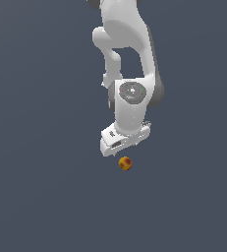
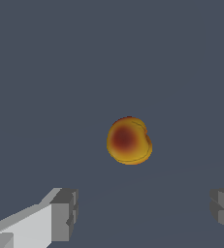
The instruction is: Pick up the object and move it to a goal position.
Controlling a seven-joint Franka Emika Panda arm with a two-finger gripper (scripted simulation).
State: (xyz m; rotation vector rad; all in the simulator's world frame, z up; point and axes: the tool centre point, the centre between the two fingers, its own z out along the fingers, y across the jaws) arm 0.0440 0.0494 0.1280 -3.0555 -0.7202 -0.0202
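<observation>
The object is a small round ball, orange-yellow with dark red patches [image 1: 125, 163]. It lies on the dark grey floor just beyond the white robot hand in the exterior view. In the wrist view the ball [image 2: 129, 141] sits ahead of the gripper [image 2: 142, 213], between the lines of the two fingers but beyond their tips. The grey fingertips [image 2: 65, 213] stand wide apart with nothing between them. The gripper is open and empty. In the exterior view the fingers are hidden under the hand [image 1: 125, 138].
The white arm [image 1: 127, 54] comes down from the top of the exterior view. The flat dark grey floor [image 1: 36, 197] surrounds the ball on all sides. No goal marker shows.
</observation>
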